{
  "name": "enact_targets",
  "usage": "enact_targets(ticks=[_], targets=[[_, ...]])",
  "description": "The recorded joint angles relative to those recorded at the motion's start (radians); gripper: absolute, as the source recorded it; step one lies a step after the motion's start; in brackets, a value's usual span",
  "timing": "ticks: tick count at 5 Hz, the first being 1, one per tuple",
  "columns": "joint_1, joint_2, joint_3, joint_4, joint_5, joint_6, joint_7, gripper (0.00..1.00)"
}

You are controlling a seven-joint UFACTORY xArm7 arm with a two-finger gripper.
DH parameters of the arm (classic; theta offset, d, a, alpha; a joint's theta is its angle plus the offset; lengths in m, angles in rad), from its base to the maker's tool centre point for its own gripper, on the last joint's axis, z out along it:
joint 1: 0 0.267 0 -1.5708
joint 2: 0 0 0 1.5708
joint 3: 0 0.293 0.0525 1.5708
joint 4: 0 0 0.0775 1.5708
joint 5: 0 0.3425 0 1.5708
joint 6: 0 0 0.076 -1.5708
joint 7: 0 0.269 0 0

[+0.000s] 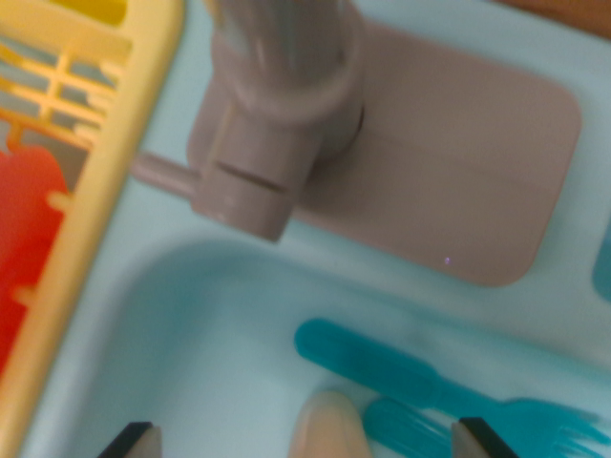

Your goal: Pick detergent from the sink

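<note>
At the bottom edge we see our two dark fingertips point(136, 441) spread wide apart, grasping nothing. Between them pokes a rounded cream top point(329, 425), which we take for the detergent, standing in the pale blue sink point(191, 324). Just beside it lie a teal fork point(449, 386) and another teal utensil point(406, 429). Beyond stand the grey tap point(277, 124) and a yellow rack point(105, 181). We judge ourselves on the approach; next we must lower straight down, straddling the top without catching the fork.
</note>
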Motion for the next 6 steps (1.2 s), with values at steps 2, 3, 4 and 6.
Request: enact_targets(ticks=[2, 3, 4, 6], targets=[[-0.0017, 0.003, -0.002, -0.018, 0.0024, -0.021, -0.013, 0.0], [-0.0017, 0.003, -0.002, -0.018, 0.0024, -0.021, -0.013, 0.0], [-0.003, 0.005, -0.004, -0.031, 0.0043, -0.037, -0.022, 0.0], [-0.0039, 0.007, -0.005, -0.04, 0.0054, -0.047, -0.028, 0.0]])
